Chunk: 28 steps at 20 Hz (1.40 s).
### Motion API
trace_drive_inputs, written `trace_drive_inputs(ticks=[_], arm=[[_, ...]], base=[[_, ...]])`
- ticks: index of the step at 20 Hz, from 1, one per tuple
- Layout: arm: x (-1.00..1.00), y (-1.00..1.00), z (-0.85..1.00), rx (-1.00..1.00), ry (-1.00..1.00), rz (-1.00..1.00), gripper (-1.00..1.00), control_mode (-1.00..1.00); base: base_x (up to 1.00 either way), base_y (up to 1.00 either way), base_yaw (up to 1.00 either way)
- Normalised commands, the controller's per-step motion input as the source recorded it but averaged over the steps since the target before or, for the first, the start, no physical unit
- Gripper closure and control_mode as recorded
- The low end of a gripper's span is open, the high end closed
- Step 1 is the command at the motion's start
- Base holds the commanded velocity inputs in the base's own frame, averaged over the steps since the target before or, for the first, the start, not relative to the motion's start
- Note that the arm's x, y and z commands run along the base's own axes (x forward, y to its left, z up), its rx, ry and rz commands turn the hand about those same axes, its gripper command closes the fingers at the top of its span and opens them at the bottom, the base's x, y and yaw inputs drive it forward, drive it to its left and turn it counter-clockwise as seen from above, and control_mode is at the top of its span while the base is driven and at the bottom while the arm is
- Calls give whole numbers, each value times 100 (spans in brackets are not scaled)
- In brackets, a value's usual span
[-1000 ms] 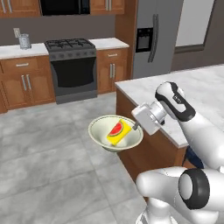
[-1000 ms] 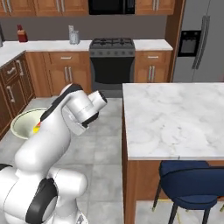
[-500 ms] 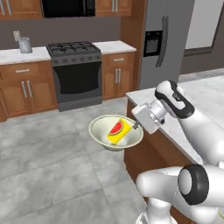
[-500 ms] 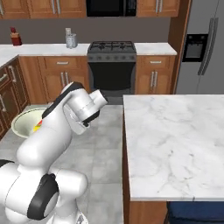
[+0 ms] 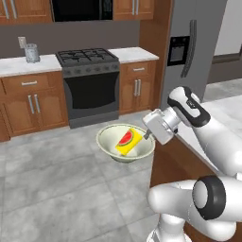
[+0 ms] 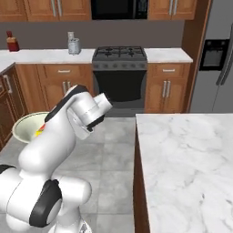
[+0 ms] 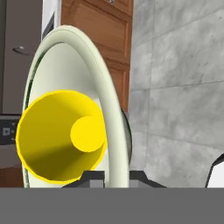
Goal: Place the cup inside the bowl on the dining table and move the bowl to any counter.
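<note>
Above the kitchen floor, clear of the dining table (image 5: pixel 227 111), your gripper (image 5: pixel 147 134) is clenched on the bowl (image 5: pixel 111 140) rim, the cup (image 5: pixel 129 141) lying inside. Carrying step underway; next, reach a counter (image 5: pixel 23 65) and lower level.

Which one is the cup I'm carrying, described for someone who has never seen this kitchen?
Start at the black stove between the wooden cabinets; in front of it, above the grey floor, the gripper holds a wide pale bowl by its rim. Lying inside it is the cup: small, bright yellow, with a red watermelon slice on its side.
</note>
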Motion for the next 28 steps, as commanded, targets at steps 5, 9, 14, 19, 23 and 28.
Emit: trace_drive_inputs(ticks=[5,9,14,19,23,28], arm=[[0,0,0,0,0,0,100,100],[0,0,0,0,0,0,100,100],[0,0,0,0,0,0,100,100],[0,0,0,0,0,0,100,100],[0,0,0,0,0,0,100,100],[0,0,0,0,0,0,100,100]], base=[[28,92,0],[24,93,0],[65,60,0],[100,37,0],[88,42,0],[64,63,0]])
